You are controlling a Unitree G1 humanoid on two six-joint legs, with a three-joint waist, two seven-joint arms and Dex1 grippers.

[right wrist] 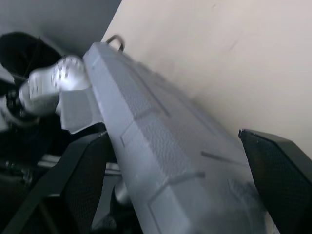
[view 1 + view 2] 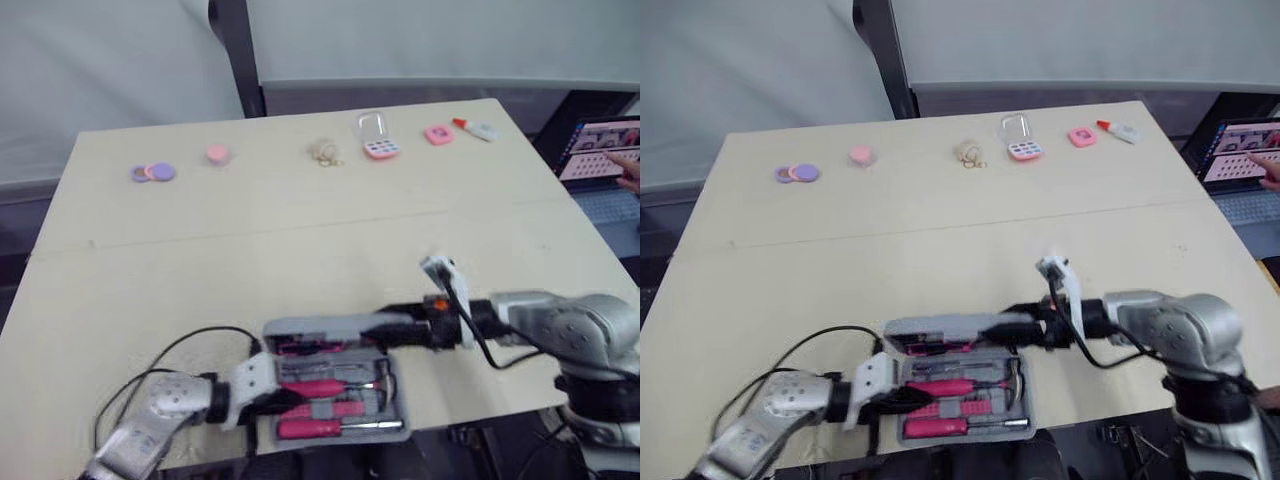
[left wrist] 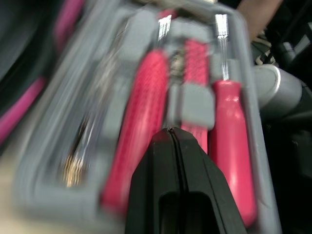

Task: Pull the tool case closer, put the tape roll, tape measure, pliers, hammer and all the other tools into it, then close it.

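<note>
The grey tool case (image 2: pixel 395 425) lies at the table's near edge, its tray holding pink-handled tools (image 2: pixel 320 388). Its lid (image 2: pixel 320 328) stands partly raised along the far side. My left gripper (image 2: pixel 285 400) is shut and empty, with its tips just above the pink handles (image 3: pixel 141 122) and beside a red screwdriver (image 3: pixel 231 146). My right gripper (image 2: pixel 398 325) is at the lid's right end. In the right wrist view it is open, with its fingers (image 1: pixel 87 180) on either side of the lid's textured outer face (image 1: pixel 165 146).
Small items line the table's far side: purple and pink discs (image 2: pixel 153 172), a pink disc (image 2: pixel 218 153), a ring cluster (image 2: pixel 325 152), a pink keypad toy (image 2: pixel 380 148), a pink piece (image 2: pixel 438 134) and a tube (image 2: pixel 478 129). A laptop (image 2: pixel 598 150) and a person's hand (image 2: pixel 630 181) are at the right.
</note>
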